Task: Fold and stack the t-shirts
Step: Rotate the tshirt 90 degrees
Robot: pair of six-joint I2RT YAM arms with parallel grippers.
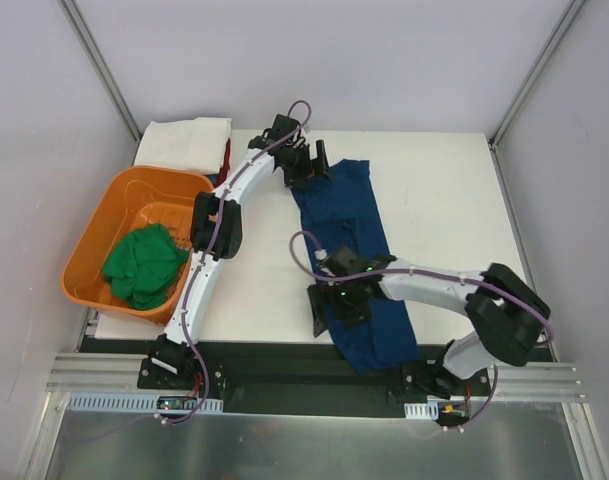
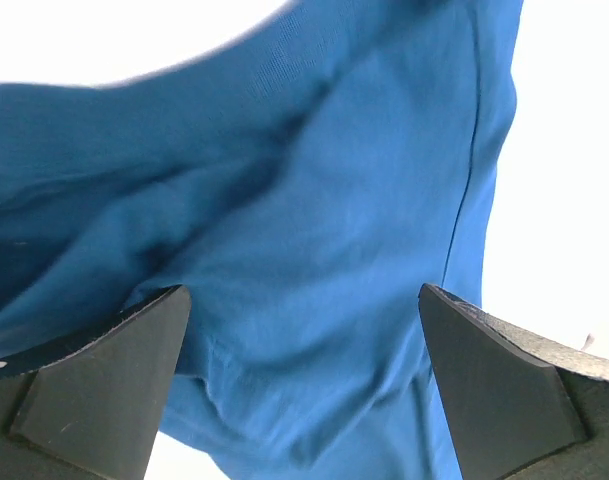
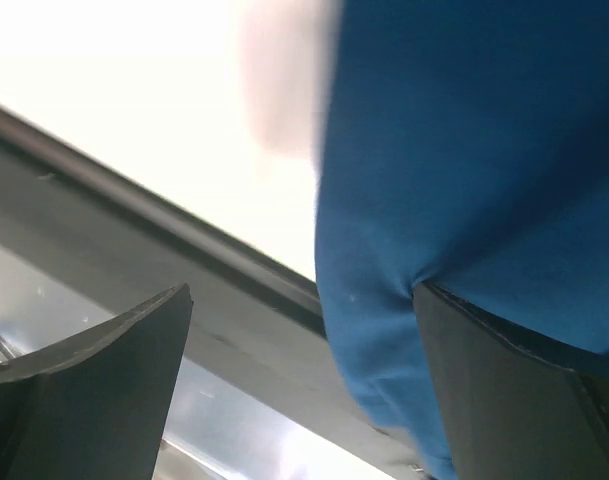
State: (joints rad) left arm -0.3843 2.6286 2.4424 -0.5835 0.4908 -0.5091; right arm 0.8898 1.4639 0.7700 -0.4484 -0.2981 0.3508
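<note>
The blue shirt (image 1: 349, 215) is seen laid out on the worktop (image 1: 444, 200) as one long strip. Its long axis runs from the far side down to the near edge, slanting slightly rightward, and its near end is draped over that edge.

Each end of the strip is covered by one arm. The left gripper (image 1: 309, 165) is held over the far end, and in its wrist view wrinkled blue cloth is seen directly below and between the widely parted jaws. The right gripper (image 1: 329, 310) is placed at the near end, on the strip's left border. Its jaws are also spread wide and nothing is held. In its wrist view the shirt's edge lies against one finger, while bare worktop and the dark rail are seen under the other. The next move is therefore judged to turn on this layout, with the cloth directly beneath the left gripper and just to one side of the right.

No print is visible on the shirt, only soft creases and a seam line.

Elsewhere, a crumpled green shirt (image 1: 144, 265) is seen in the orange tub (image 1: 134, 175). A folded white shirt (image 1: 184, 140) is seen at the far left corner, with a sliver of a red one (image 1: 225, 155) at its side.
</note>
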